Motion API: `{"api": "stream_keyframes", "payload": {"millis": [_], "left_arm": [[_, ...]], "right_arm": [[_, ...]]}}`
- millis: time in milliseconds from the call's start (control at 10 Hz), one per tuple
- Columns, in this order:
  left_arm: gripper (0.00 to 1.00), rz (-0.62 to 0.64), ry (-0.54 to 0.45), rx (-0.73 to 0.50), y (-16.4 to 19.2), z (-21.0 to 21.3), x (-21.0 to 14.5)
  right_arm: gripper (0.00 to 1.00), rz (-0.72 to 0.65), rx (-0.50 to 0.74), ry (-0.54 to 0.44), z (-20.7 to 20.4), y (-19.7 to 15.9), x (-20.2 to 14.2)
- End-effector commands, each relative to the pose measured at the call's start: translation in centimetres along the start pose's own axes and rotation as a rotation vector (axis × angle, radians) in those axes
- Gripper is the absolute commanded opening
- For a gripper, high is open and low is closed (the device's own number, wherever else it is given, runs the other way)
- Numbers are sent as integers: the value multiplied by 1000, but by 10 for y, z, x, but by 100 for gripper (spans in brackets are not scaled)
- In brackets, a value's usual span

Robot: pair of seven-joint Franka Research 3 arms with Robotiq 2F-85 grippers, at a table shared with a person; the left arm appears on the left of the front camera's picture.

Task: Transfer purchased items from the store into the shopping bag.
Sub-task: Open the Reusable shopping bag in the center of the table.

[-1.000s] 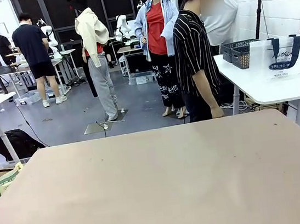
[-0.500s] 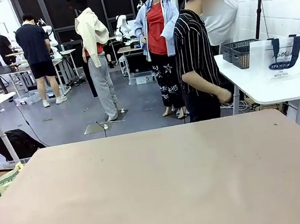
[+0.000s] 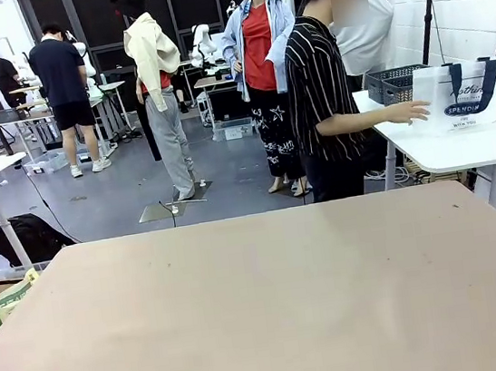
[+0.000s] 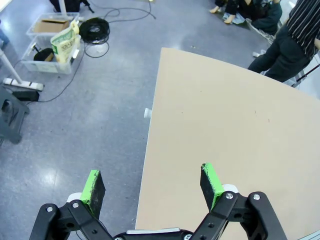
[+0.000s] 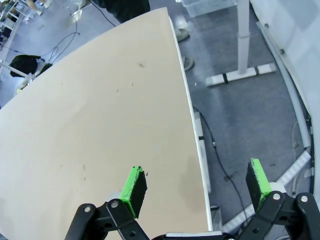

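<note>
The shopping bag [image 3: 467, 93], clear plastic with navy handles and a navy oval logo, stands upright on a white side table [image 3: 462, 146] at the far right. Beside it sits the store [image 3: 395, 86], a dark lattice basket; the purchased items are out of view. A person in a striped shirt [image 3: 317, 85] stands at the far side, with one hand [image 3: 411, 112] stretched out to the bag's left side. My left gripper [image 4: 152, 185] hangs open and holds nothing, over the beige table's left edge. My right gripper [image 5: 196, 185] is open and holds nothing, over the table's right edge.
The beige table [image 3: 272, 301] lies bare in front of me. On the floor to the left are a clear bin with a green packet [image 4: 64, 44], coiled cables [image 4: 96, 30] and a black bag [image 3: 26, 238]. Other people stand farther back in the room.
The person's arm has lifted from beside the body and reached right, the hand now at the shopping bag. Both grippers stay as they were.
</note>
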State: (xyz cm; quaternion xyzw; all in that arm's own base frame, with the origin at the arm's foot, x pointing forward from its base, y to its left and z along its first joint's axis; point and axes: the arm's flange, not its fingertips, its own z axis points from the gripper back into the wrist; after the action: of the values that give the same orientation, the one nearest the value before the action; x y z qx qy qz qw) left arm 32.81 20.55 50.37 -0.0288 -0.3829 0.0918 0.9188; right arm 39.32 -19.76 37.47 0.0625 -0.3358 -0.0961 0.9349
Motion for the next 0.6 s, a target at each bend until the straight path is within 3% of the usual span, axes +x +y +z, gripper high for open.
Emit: {"api": "stream_keyframes", "payload": {"millis": [0,500], "left_arm": [[100,5,-3,2,0,1,1],[100,5,-3,2,0,1,1]], "right_arm": [[100,5,-13,0,4,3,-1],[100,5,-13,0,4,3,-1]]}}
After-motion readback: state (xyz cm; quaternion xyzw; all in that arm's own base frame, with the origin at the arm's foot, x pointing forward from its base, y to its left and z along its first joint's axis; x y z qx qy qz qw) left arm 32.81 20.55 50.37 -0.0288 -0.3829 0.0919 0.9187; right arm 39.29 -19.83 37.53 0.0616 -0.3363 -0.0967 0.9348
